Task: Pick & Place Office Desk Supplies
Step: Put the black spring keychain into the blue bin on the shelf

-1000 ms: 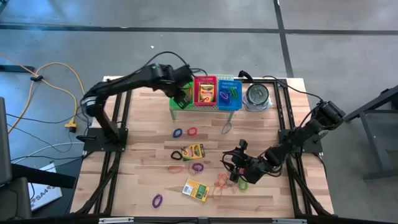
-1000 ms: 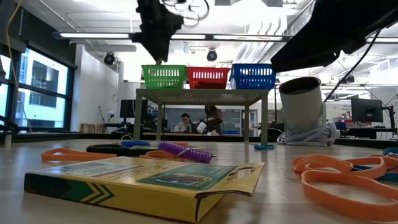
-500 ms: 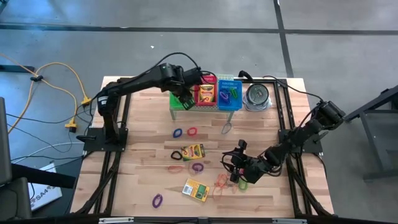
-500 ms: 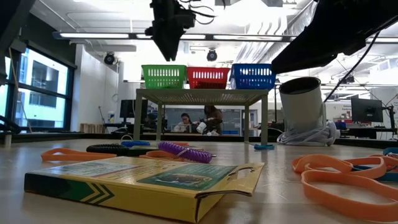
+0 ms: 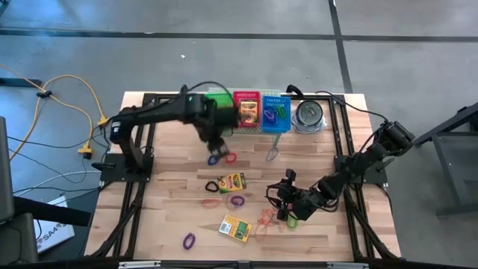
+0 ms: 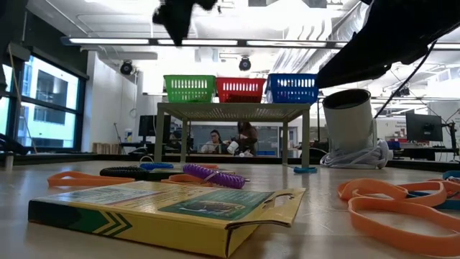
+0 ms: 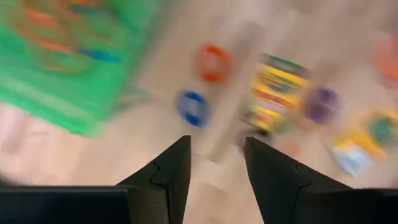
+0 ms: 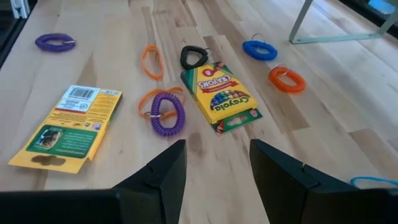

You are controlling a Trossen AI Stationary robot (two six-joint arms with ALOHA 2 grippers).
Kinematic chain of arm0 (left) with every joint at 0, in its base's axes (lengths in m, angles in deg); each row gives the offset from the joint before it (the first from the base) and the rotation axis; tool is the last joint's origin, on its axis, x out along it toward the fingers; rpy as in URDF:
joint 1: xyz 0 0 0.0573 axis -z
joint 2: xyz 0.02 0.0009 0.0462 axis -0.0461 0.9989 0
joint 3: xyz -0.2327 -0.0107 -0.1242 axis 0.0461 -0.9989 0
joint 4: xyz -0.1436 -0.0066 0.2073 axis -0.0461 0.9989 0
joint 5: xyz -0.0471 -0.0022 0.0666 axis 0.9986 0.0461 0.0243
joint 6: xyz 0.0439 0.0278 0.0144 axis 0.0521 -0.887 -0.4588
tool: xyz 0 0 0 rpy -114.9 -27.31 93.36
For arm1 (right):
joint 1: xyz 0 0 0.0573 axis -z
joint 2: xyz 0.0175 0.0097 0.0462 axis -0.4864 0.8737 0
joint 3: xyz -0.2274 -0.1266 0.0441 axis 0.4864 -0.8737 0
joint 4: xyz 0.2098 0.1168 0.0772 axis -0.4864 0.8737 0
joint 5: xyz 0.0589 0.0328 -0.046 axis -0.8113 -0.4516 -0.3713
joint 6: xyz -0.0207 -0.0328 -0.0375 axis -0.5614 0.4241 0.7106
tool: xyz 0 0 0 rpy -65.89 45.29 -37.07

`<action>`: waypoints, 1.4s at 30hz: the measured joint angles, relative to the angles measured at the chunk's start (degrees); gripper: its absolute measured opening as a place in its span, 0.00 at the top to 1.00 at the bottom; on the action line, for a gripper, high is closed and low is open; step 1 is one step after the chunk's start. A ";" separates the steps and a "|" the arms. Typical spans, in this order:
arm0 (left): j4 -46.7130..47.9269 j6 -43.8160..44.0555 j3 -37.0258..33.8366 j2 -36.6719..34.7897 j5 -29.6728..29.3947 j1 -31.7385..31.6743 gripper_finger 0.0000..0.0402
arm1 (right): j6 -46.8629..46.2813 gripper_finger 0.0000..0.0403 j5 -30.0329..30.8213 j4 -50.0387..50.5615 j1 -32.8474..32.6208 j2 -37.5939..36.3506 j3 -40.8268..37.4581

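Observation:
My left gripper hangs open and empty above the table, in front of the basket shelf. It is high above a blue loop and a red loop. My right gripper stands open and empty, low at the near right. It faces a crayon box and a purple coil loop, both lying flat. A second crayon box lies back side up near the front. A third box sits in the red basket.
The green, red and blue baskets stand on a small legged shelf at the far middle, a metal tin to their right. Orange bands, a green loop and a purple loop lie toward the near edge.
My left gripper has left its place over the green basket and swung toward the table's near edge, rising a little and turning at the wrist, to stand above the blue and red loops. Its finger gap looks the same. My right arm has kept still.

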 joint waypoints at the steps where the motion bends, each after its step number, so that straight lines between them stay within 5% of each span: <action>1: -0.12 -0.12 0.00 -0.35 1.90 1.36 0.64 | -0.58 0.59 -0.01 0.08 -0.10 0.00 0.00; 11: -0.26 -2.54 -0.84 -2.10 -3.75 16.76 0.64 | -3.41 0.59 0.00 0.10 -2.13 0.00 0.00; 19: -1.27 -6.39 -13.42 -2.18 -11.02 27.69 0.64 | -4.08 0.59 0.02 0.07 -3.10 0.00 0.00; 27: -9.41 -1.52 -33.58 -7.49 -14.52 28.13 0.64 | -4.87 0.59 0.29 0.10 -2.97 0.00 0.00; 35: -35.18 -5.51 -52.81 -16.03 -3.47 24.09 0.64 | -3.57 0.59 0.55 0.00 -2.29 0.00 0.00; 42: -51.23 -9.01 -59.72 -15.38 -1.76 21.87 0.64 | -3.80 0.59 0.46 -0.07 -1.75 0.00 0.00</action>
